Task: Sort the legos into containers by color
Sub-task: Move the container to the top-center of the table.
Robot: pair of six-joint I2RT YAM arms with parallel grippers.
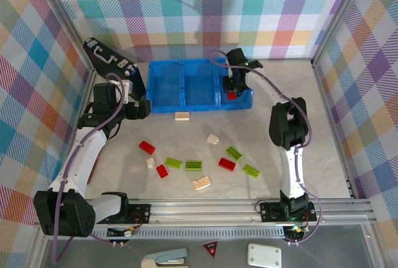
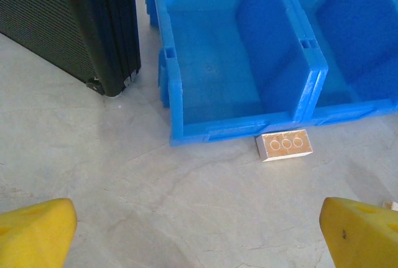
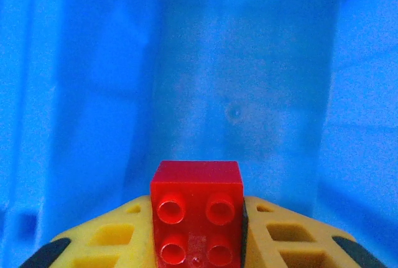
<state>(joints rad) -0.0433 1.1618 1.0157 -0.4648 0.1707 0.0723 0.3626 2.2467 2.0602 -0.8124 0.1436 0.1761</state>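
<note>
Blue bin (image 1: 165, 87) lies crosswise toward the far edge of the tabletop (image 1: 311, 125), with three compartments in a row. Right gripper (image 3: 197, 234) is reached into the right compartment (image 3: 249, 81), jaws clamped on a red brick (image 3: 197, 215). The brick is a two-by-two, studs toward the wrist camera, pinched between the yellow fingers (image 3: 106, 240), with blue wall and floor behind it. The brick is held clear of the floor. Left gripper (image 2: 199, 243) hangs high off the bin's near-left corner, jaws wide apart over bare tabletop, a yellow fingertip (image 2: 37, 231) at each side of its wrist view. Just ahead of it a cream brick (image 2: 284, 144) lies flat, three rings on its upper face. It is tight against the bin's near wall, below the divider between the left and middle compartments; touching or a hair off, cannot tell. Black briefcase (image 2: 81, 25) stands just left of the bin, toward the tabletop's far-left corner. Other legos lie scattered across the middle of the tabletop toward the near edge. There are three loose red bricks (image 1: 147, 147), two at the left of the scatter and one right of centre. Four lime green bricks (image 1: 193, 165) run centre to right. Three loose cream bricks (image 1: 201, 183) complete it: one nearest the arms, one small at the left, one farther back at centre.
</note>
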